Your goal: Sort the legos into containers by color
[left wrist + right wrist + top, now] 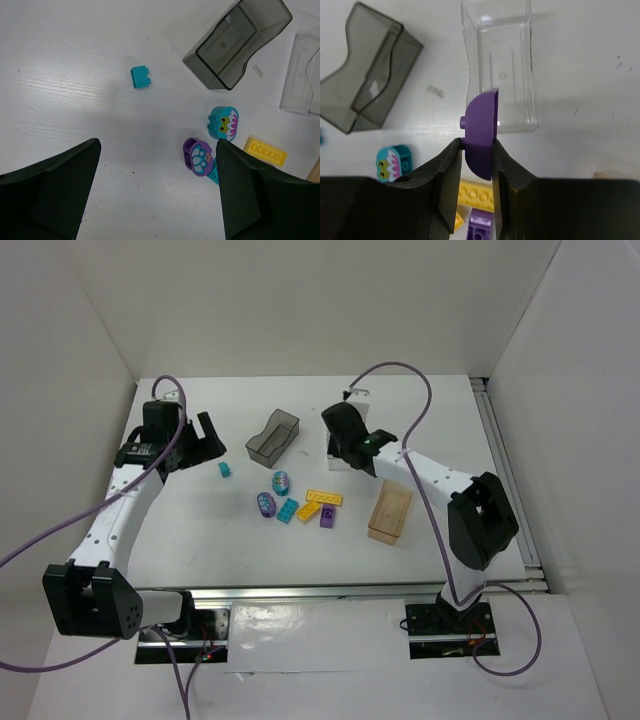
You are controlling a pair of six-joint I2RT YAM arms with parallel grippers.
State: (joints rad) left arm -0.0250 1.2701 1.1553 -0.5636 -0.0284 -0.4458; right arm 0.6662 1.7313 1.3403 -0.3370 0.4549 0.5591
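While the left gripper [157, 150] hangs wide open beside a teal brick [140, 77], the right gripper [476, 146] pinches a purple piece [483, 117] by its flat sides over the near end of the clear tray [519, 107]. The piece looks light, rigid and slick.

A white table [200, 540] sits boxed in by plain white panels: a back wall [320, 300], a left wall [50, 390] and a right wall [585, 390]. The back wall meets the table's far edge. A metal right rail [507, 470] runs along the table's right side, and a near rail [320, 589] lines its front edge. The light is soft and even, leaving only faint grey shadows on the tabletop. Seen close, the surface shows a fine streaked grain, a few dark specks and small scuffs [620, 65].
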